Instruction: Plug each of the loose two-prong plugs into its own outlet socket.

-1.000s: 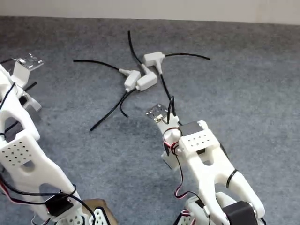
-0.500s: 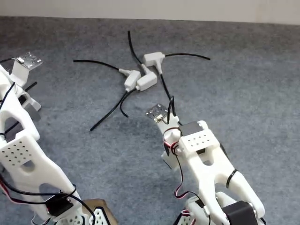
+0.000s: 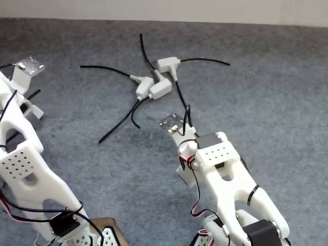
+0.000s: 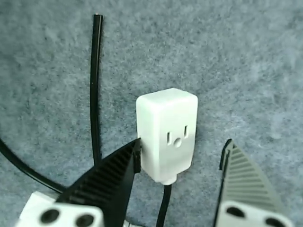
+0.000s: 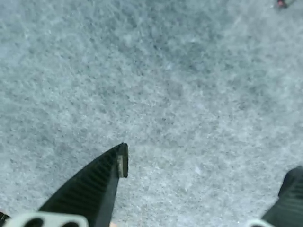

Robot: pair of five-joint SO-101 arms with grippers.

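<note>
My left end effector is part open astride a white outlet socket, a smooth rounded plastic block with two slots and a round hole in its face. My black ribbed finger touches its side and the grey finger stands apart, so nothing is gripped. A glossy black cord lies beside it on the fuzzy grey bench. My right end effector hangs low over bare felt, wide open and empty. Mid-bench a slim white plug touches a second plug, with a T-shaped white block just beside
</note>
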